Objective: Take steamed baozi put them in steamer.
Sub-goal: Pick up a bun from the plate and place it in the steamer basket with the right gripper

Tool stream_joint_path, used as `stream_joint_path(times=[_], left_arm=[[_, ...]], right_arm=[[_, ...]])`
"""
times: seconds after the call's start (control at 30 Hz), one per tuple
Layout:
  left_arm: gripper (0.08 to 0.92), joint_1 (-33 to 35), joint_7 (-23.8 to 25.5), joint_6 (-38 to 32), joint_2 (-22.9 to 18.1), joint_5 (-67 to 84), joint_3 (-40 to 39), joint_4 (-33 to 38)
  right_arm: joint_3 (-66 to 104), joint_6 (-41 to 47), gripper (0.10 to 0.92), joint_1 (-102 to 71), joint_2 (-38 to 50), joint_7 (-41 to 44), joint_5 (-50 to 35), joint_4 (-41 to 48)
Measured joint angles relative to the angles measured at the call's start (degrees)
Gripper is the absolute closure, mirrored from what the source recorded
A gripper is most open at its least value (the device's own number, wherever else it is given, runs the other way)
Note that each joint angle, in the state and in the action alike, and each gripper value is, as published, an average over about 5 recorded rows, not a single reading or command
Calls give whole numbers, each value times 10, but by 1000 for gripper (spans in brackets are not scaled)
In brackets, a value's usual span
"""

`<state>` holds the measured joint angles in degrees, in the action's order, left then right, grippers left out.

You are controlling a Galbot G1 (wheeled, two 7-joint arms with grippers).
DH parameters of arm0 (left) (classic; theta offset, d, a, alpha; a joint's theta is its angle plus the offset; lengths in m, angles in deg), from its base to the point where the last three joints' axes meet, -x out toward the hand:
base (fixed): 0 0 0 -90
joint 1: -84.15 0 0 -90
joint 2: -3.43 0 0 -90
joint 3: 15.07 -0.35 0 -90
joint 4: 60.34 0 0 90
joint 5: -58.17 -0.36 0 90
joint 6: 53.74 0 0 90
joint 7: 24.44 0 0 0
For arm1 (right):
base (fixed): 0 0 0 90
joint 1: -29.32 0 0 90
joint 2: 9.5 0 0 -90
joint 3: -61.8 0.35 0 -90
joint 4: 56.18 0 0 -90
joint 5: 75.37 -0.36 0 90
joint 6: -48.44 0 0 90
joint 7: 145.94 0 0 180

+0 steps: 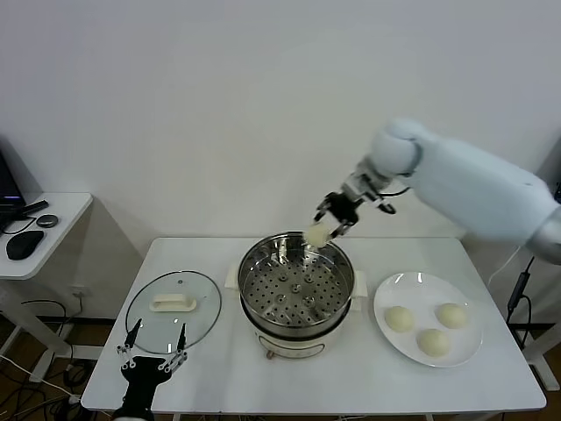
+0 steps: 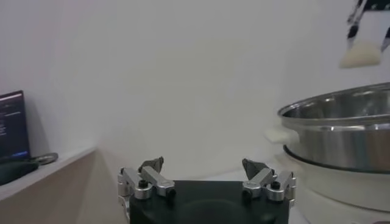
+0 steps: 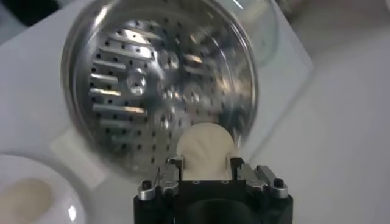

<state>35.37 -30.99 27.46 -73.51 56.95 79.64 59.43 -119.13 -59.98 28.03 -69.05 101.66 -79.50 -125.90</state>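
My right gripper (image 1: 337, 213) hangs right of centre in the head view, its fingers clamped on a bun (image 1: 317, 234). My left gripper (image 1: 153, 351) waits at lower left, fingers spread wide.

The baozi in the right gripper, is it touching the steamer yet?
Apart. The left wrist view shows the baozi, held by the right gripper, hanging clear above the steamer rim.

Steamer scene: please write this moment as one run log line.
right gripper: shut on baozi, above steamer far rim | plate: three baozi | left gripper: open, idle near glass lid
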Motion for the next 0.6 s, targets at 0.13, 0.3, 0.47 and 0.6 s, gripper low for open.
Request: stream_joint_path(times=[0.13,0.3,0.47,0.6], left_arm=[[177,0,0,0,-2,1,4,2],[177,-1,0,1,-4,1,5,1],[177,-1,0,2,-5,0,5,-1],[177,0,0,1,-6,0,6,-2]], right_arm=[[-14,-55,550,-9,-40,-11,39,24],[-18,-120,546,-27,-78,-25,99,58],[-17,-171,542,-42,-101,-37,153,84],[-11,-205,541,-56,-116,-47,194,104]])
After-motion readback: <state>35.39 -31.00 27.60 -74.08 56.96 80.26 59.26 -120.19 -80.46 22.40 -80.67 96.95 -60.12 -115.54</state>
